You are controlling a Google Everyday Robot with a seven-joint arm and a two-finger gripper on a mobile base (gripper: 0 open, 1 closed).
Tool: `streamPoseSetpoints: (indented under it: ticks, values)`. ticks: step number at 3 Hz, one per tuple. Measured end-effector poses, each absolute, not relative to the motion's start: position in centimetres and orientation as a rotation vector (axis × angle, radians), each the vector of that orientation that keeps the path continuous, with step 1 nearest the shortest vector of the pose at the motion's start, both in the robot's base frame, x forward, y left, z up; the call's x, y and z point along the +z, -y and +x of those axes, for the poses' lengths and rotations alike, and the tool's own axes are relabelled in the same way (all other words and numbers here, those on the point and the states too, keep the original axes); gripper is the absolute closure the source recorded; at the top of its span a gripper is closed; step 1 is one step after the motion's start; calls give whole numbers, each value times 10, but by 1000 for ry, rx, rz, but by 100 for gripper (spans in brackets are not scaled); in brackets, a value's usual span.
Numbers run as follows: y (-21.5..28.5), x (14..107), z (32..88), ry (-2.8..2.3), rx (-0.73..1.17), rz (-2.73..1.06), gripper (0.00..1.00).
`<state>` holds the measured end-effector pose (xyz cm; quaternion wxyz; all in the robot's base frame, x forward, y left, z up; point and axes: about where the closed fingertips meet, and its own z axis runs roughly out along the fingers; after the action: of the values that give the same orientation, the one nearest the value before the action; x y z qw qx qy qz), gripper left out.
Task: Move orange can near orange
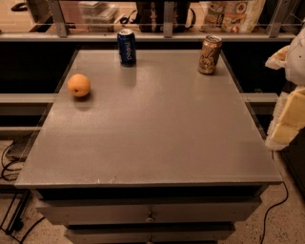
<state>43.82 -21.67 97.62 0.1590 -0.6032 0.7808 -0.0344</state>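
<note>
The orange can (209, 55) stands upright near the far right corner of the grey table (152, 133); it is bronze-orange with a pale figure and a silver top. The orange (79, 85) sits near the table's left edge, far from the can. My gripper (288, 116) shows as pale white and yellow parts at the right edge of the view, beside the table's right side, well apart from the can and holding nothing I can see.
A blue Pepsi can (127, 46) stands upright at the far edge, left of centre. A railing and shelf with bags (233, 14) run behind the table. Drawers (150, 214) are under the front edge. Cables (9, 162) lie on the floor at left.
</note>
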Motion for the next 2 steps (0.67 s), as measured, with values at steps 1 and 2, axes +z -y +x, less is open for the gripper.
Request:
streamPoseSetpoints:
  ticks: [1, 2]
  values:
    - [217, 977, 439, -2233, -96, -1713, 0]
    - [223, 975, 453, -2221, -59, -1623, 0]
